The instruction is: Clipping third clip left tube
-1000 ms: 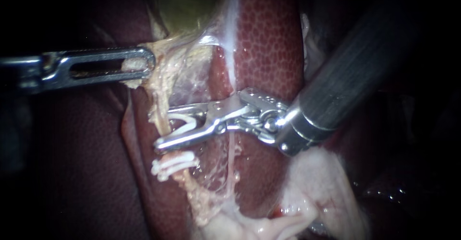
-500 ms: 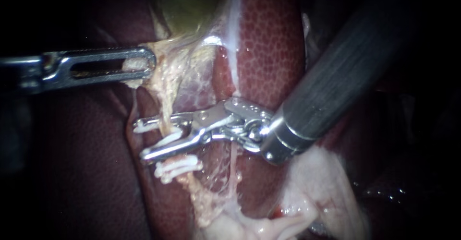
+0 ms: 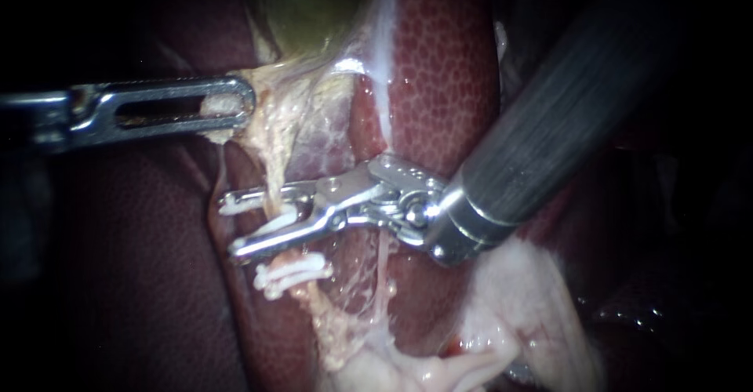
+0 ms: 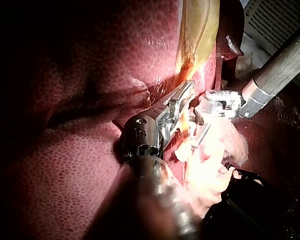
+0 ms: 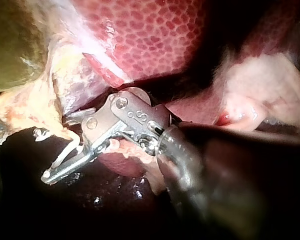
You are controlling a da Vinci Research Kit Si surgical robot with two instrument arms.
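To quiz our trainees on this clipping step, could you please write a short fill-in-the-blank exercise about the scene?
1. The left instrument grips pale tissue under the greenish ____.
2. The right instrument holds an open white clip astride the left ____.
3. The mottled red organ behind them is the ____.
Missing words: gallbladder; tube; liver.
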